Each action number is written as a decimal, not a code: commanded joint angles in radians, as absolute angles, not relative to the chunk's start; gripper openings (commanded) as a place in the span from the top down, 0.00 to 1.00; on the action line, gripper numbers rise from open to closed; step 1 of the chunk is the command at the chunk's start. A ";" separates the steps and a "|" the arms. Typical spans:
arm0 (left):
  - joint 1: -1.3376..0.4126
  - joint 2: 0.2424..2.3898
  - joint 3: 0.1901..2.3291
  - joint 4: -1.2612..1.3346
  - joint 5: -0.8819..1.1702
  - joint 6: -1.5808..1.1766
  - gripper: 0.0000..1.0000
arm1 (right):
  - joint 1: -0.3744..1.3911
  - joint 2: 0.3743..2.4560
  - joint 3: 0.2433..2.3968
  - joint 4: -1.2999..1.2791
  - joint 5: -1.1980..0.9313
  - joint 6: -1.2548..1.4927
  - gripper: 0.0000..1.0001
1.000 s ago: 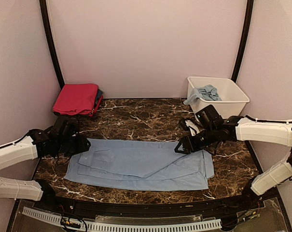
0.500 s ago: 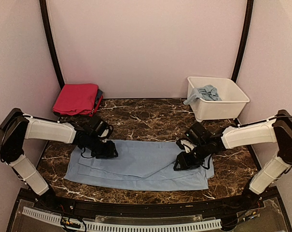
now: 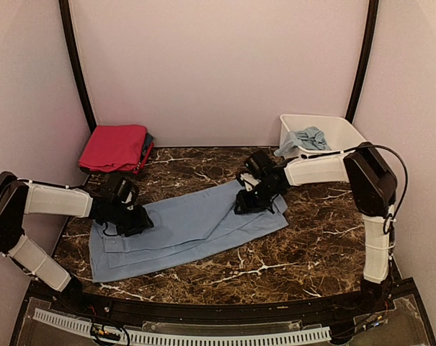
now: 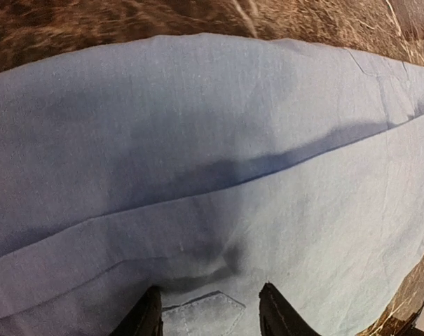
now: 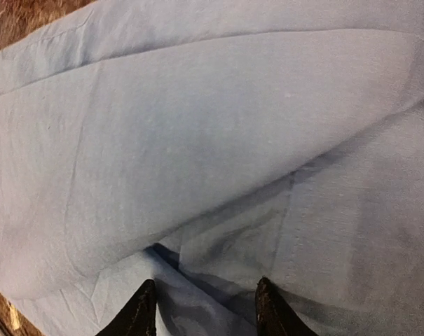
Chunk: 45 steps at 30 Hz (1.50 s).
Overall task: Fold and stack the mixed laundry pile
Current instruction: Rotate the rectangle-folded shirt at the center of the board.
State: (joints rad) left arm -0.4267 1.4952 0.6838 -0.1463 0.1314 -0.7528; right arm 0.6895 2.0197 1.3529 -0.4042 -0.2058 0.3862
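A pale blue shirt lies folded lengthwise on the marble table (image 3: 326, 245), slanting between your two grippers, and both sets of jaws are down on it. Your left gripper (image 3: 137, 222) sits on the hem end, with cloth running out ahead of it, to both sides, and back under the wrist. In the left wrist view its fingertips (image 4: 147, 318) stand partway apart, pressed onto the fabric and straddling a small raised flap, not clamped together. A long crease crosses the cloth just ahead of those jaws. Your right gripper (image 3: 246, 204) is planted on the far, higher end of the shirt, near their back edge. Its fingertips (image 5: 143, 311) are also about half spread, tips on the cloth, with overlapping layers and a fold edge lying in the gap. Well behind your left jaws, in the back corner, a magenta-red folded garment (image 3: 115, 146) rests on a dark piece (image 3: 148, 146). Behind your right jaws and off to the outer side sits the white tub (image 3: 347, 133), with a crumpled pale blue garment (image 3: 310, 137) in it, one end draped over the rim.
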 commanded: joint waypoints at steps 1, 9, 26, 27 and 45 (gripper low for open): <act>-0.417 1.399 0.630 -0.214 0.156 -0.754 0.52 | 0.681 2.128 1.636 -0.539 -0.110 0.265 0.55; -0.474 1.250 0.753 -0.391 -0.050 -0.589 0.49 | 0.694 1.962 1.579 -0.462 -0.216 0.282 0.56; -0.217 0.934 0.571 -0.684 -0.080 -0.957 0.53 | 0.819 2.060 1.542 -0.329 -0.315 0.332 0.67; -0.187 0.942 0.568 -0.670 -0.072 -0.951 0.52 | 0.818 2.066 1.543 -0.328 -0.313 0.330 0.68; -0.003 1.147 0.541 -0.440 0.012 -0.826 0.54 | 0.797 2.058 1.514 -0.327 -0.308 0.316 0.68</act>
